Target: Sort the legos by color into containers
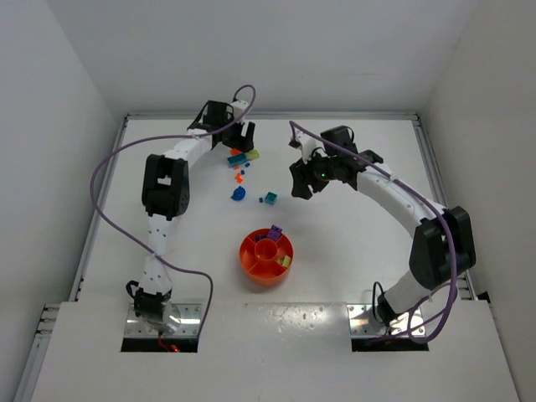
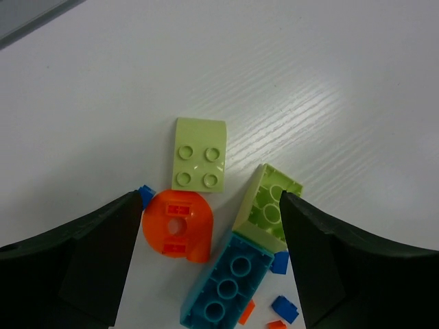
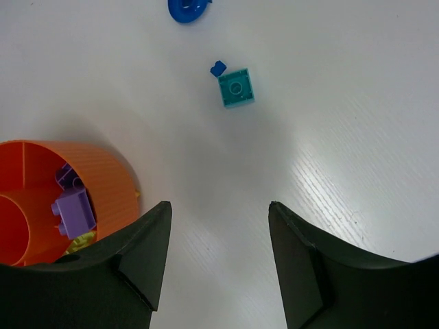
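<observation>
- At the far side of the table, the left gripper is hovering over the main heap of legos. Its jaws are spread wide and gripping nothing, which reads like lining up a pick.
- Between its fingers an orange round piece is lying flat, with a pale green plate just beyond it.
- A lime brick is butting against a teal brick. The lime one is sitting right by the finger on the right of the wrist view, and I can't tell whether they're touching.
- Tiny blue bits are lying around the heap's edge, so grabbing a single colour cleanly is going to take care.
- The left arm is reaching well forward, elbow bent, wrist tipped down over the heap.
- Over mid-table, the right gripper is pointing down at bare table, jaws parted, nothing held.
- Ahead of it a teal square brick is sitting alone, with a small blue bit just beside it and a blue round piece further on. Those are likely candidates.
- The orange tray is standing near the middle, toward the arms. Purple bricks are resting in one wedge and a yellow-green piece is showing by them.
- The right arm is arching in from its base, forearm reaching left, poised between tray and loose bricks, which looks handy for short carries.
</observation>
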Tool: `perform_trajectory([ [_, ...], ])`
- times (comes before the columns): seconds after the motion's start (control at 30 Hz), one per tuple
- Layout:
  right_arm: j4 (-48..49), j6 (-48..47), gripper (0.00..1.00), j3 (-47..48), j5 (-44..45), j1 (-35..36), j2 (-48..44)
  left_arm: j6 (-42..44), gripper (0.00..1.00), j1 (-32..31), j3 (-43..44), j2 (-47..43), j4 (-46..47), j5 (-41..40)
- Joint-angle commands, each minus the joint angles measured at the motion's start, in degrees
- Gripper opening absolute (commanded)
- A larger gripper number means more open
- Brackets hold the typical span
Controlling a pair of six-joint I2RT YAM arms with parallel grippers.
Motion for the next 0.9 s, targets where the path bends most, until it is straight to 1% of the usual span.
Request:
perform_trajectory([
  [0.0,1.67,1.45,0.59,2.56,-1.49,-0.54,-0.12,2.5,0.87,-1.83,3.57,1.0,2.76,-0.96],
  [0.13,1.67,1.97,0.59,2.03,-2.02,-1.59,-0.12,4.09,0.87,-2.45,4.18,1.71,5.56,-1.49],
  [0.3,1.67,1.98,0.59,2.03,-2.02,-2.12,-0.12,4.62,0.83,-2.98,6.21,4.0,5.57,-2.01],
  [0.53,1.67,1.98,0.59,2.03,-2.55,-2.13,0.41,4.62,0.82,-2.98,7.79,6.81,5.57,-3.68],
  [0.57,1.67,1.98,0.59,2.03,-2.55,-2.13,0.41,5.14,0.81,-2.98,7.79,6.81,5.57,-3.68],
  [0.63,1.67,1.98,0.59,2.03,-2.55,-2.13,0.41,5.15,0.81,-2.98,8.49,7.51,5.57,-5.17],
  [0.8,1.05,1.28,0.59,2.56,-3.08,-2.13,0.93,5.15,0.73,-2.98,9.63,9.27,4.43,-7.2],
  [0.87,1.05,1.28,0.59,2.56,-3.08,-2.13,0.94,5.15,0.65,-2.98,9.63,9.27,4.43,-7.82],
])
